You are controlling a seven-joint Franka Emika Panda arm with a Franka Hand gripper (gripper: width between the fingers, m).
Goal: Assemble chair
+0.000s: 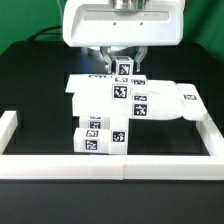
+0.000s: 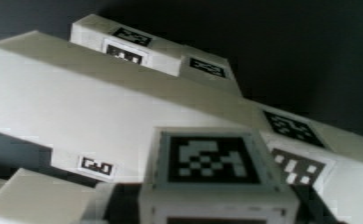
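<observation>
A lot is hidden here, tbh. In the exterior view the pincer [image 1: 124,61] is mostly covered by the big white arm housing [image 1: 122,22], and only 2 light grey fingers can be seen coming down on either side of a small tagged block [image 1: 124,69]. The jaws are set narrow and appear clamped on that block, though the actual contact can't be made out.

The chair [image 1: 115,105] is found in the middle of the dark desk [image 1: 30,75], a cluster of white pieces: a flat panel [image 1: 170,102] toward the exterior view's right, chunky bars stacked toward the front wall. In the wrist view the panel [image 2: 107,95] is shown tilted and blurry, cut off at the frame edges, with a tagged block [image 2: 210,160] filling the foreground.

Square black-and-white tags are seen on nearly every piece. Small dark print is visible on some, too fuzzy to be read.

A low white border wall [image 1: 110,160] runs along the front and both sides; bare desk is left between it and the chair.
</observation>
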